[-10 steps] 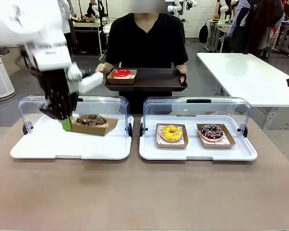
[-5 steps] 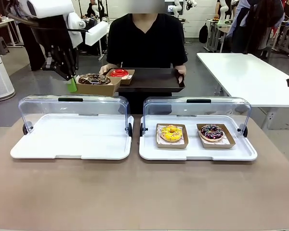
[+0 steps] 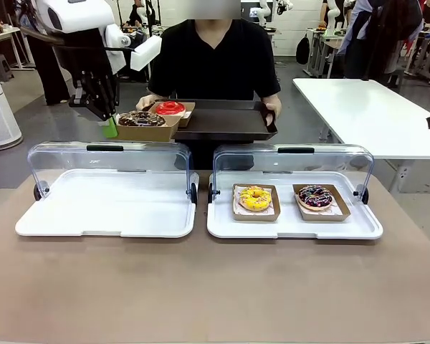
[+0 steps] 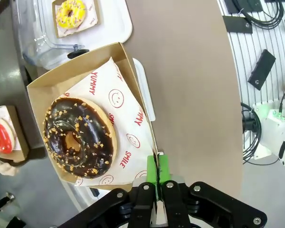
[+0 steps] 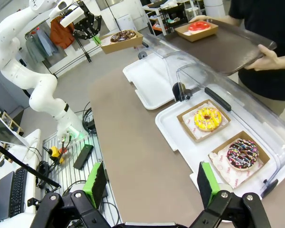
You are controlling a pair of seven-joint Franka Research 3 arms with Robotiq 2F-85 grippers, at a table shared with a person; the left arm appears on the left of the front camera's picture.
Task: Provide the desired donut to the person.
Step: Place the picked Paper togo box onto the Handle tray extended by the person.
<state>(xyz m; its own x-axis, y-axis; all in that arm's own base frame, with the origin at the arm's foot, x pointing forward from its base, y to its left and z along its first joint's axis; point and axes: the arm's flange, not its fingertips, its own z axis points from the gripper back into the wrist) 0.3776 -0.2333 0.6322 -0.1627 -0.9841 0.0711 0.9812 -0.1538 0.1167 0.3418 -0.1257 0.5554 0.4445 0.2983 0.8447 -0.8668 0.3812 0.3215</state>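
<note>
Four donuts: one chocolate donut (image 3: 141, 117), one red donut (image 3: 170, 107), one yellow donut (image 3: 254, 197) and one dark sprinkled donut (image 3: 314, 196). Four cardboard cartons (image 3: 145, 132), one under each donut. Two white display cases (image 3: 104, 215) toward the table's far edge, each with one clear lid (image 3: 294, 161). One dark tray (image 3: 229, 125). One person (image 3: 216, 61). Two grippers: left gripper (image 3: 109, 129) and right gripper (image 5: 151, 183).

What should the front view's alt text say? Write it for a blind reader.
The robot's left gripper holds a brown cardboard tray carrying a chocolate donut by the dark serving tray held by a person in a black top, which bears a red-glazed donut. A yellow donut and a dark sprinkled donut lie in the right-hand white display case.
</note>
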